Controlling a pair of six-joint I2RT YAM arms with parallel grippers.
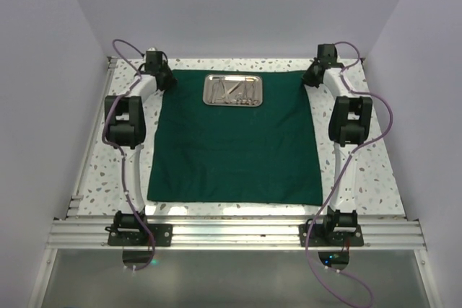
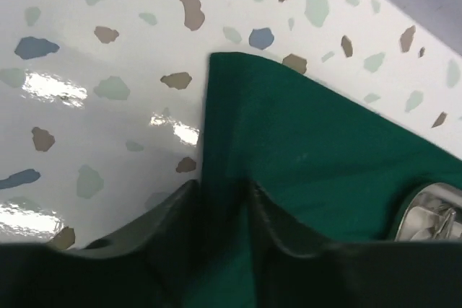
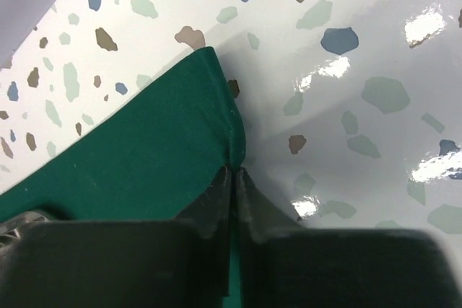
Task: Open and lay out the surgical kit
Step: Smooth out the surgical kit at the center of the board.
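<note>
**Cloth spread flat, tray by its far edge, an arm at each far corner**

Top view: the dark green cloth wrap [image 1: 231, 149] lies opened and flat on the white speckled table [image 1: 368, 185]; its near edge runs just short of the table's near rim; strips of table show along both side edges. The shiny rectangular steel tray [image 1: 232, 90] sits on the cloth by the middle of the far edge, with the small silver instruments [image 1: 234, 91] inside it; a wide stretch of cloth lies between the tray and the near edge. The left gripper [image 1: 160, 77] is at the cloth's far left corner and the right gripper [image 1: 314, 73] at the far right corner, both well apart from the tray.

Left wrist view: the jaws stand parted astride the cloth's side edge, just short of the corner; the fabric lies flat between the fingers, unpinched; table surface spreads to the left and beyond; the tray's rim shows at lower right.

Right wrist view: the jaws are closed on the cloth's edge just behind the corner; the fabric puckers into a small ridge at the fingertips; table surface spreads to the right and beyond.
</note>
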